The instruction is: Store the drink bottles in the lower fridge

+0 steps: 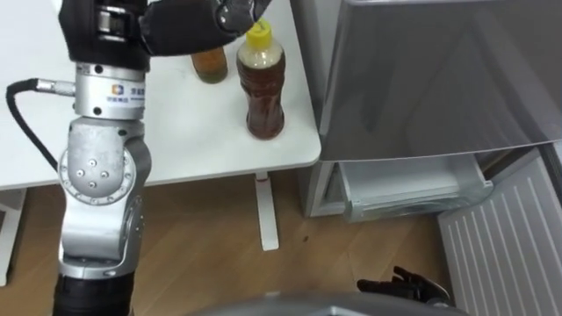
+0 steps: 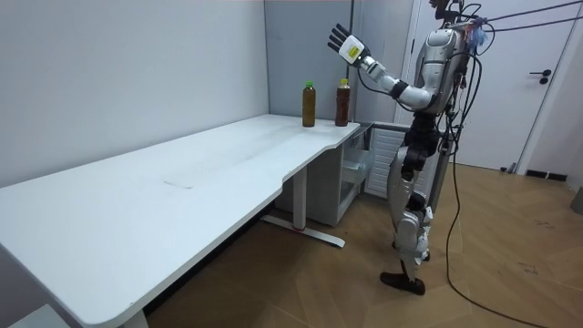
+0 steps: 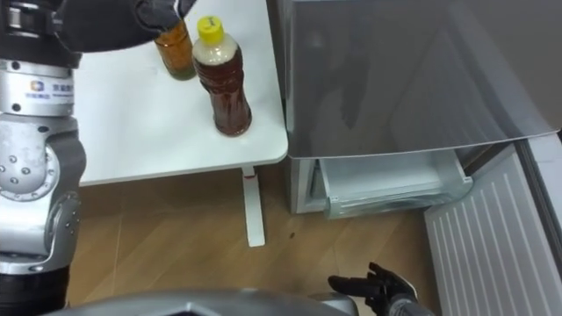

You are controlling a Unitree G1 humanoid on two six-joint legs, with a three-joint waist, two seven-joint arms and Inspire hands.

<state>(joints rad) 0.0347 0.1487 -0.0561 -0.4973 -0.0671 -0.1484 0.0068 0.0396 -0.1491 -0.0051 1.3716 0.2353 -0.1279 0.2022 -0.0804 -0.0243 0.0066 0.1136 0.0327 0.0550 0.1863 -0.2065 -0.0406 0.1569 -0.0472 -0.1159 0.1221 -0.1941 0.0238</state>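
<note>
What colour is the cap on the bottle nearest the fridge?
Yellow: the cap on that bottle shows best in the right eye view.

**Left Hand Above Two Bottles, Lower Fridge Standing Open**

The left hand (image 1: 189, 31) is hovering at the top edge, hiding the top of the second bottle (image 1: 209, 66), just beside the yellow-capped bottle (image 1: 262, 88). Both are standing upright near the corner of the white table (image 1: 176, 132). At right, the grey fridge (image 1: 421, 79) is showing its lower compartment (image 1: 413, 189) open, its door (image 1: 505, 237) swung outward. The right hand (image 1: 408, 285) is hanging low, fingers loosely extended.
</note>
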